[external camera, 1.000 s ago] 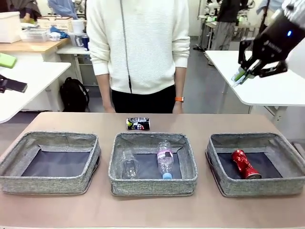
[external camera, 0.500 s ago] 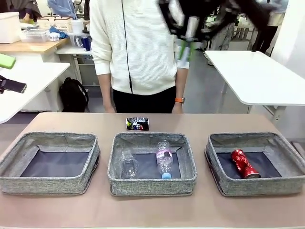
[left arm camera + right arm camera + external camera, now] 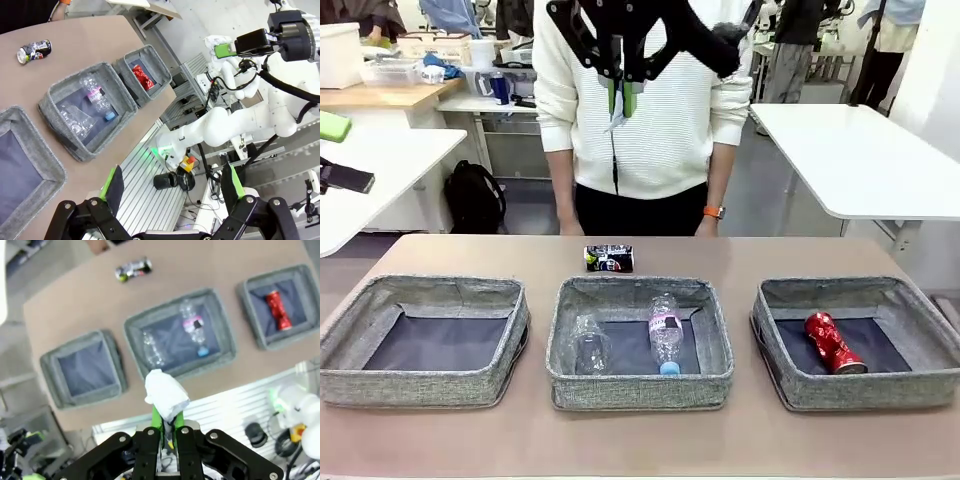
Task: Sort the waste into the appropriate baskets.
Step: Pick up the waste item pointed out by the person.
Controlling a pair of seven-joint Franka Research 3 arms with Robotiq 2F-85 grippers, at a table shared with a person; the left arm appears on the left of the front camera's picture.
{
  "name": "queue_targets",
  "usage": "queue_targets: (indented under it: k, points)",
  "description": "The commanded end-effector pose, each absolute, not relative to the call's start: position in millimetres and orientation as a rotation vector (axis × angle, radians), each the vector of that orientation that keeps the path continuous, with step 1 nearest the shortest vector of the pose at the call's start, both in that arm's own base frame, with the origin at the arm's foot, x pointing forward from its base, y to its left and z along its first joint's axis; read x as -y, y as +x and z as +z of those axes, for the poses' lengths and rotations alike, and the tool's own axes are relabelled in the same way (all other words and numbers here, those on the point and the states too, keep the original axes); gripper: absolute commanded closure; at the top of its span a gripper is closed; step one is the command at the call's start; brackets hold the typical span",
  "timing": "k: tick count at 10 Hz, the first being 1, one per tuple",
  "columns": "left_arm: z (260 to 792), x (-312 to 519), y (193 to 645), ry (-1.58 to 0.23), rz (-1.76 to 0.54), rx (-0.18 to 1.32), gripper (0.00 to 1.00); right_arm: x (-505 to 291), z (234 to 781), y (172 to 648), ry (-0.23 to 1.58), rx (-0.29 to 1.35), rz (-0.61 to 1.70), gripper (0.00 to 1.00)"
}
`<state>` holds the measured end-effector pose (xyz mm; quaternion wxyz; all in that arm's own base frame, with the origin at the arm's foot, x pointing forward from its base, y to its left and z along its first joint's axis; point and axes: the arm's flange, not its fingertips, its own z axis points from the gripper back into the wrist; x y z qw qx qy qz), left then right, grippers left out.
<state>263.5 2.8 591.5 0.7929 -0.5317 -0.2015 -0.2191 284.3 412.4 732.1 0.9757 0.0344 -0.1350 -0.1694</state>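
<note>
High over the table's near side, my right gripper (image 3: 618,108) (image 3: 165,420) is shut on a crumpled white paper ball (image 3: 166,392). Three grey baskets stand in a row: left (image 3: 420,388), middle (image 3: 640,392), right (image 3: 865,395). A clear bottle (image 3: 666,333) with a pink label and a crushed clear bottle (image 3: 590,345) lie in the middle one. In the right one lies a crushed red can (image 3: 835,343). Behind the middle basket, a crushed dark can (image 3: 609,259) rests on the table. My left gripper (image 3: 172,185) stands open and holds nothing, high off the table's side.
A person in a white sweater (image 3: 650,110) stands at the far edge, hands down by the table. The left basket holds nothing. White side tables (image 3: 860,160) flank the scene. Bare tabletop (image 3: 640,440) runs in front of and behind the baskets.
My right gripper has swung from the upper right across to the top centre, still shut on the paper. The person has shifted slightly to the right.
</note>
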Motion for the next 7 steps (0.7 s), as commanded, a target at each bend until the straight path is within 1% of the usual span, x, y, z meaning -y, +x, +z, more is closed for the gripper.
queue_targets:
  k: [1, 2, 3, 4, 5, 7]
  points:
    - [592, -2, 263, -1.158, -0.491, 0.452, 0.00, -407, 735, 271, 0.075, 0.240, -0.325, 0.91]
    - [592, -2, 263, -1.158, -0.491, 0.452, 0.00, -407, 735, 271, 0.075, 0.240, -0.325, 0.91]
    - [592, -2, 263, -1.158, -0.491, 0.452, 0.00, -413, 733, 281, 0.071, 0.260, -0.329, 0.91]
    - [592, -2, 263, -1.158, -0.491, 0.452, 0.00, -401, 751, 273, 0.112, 0.288, -0.366, 0.91]
    - [592, -2, 263, -1.158, -0.491, 0.452, 0.00, -393, 780, 258, 0.149, 0.310, -0.326, 0.91]
    - [592, -2, 263, -1.158, -0.491, 0.452, 0.00, -392, 806, 248, 0.140, 0.340, -0.295, 0.91]
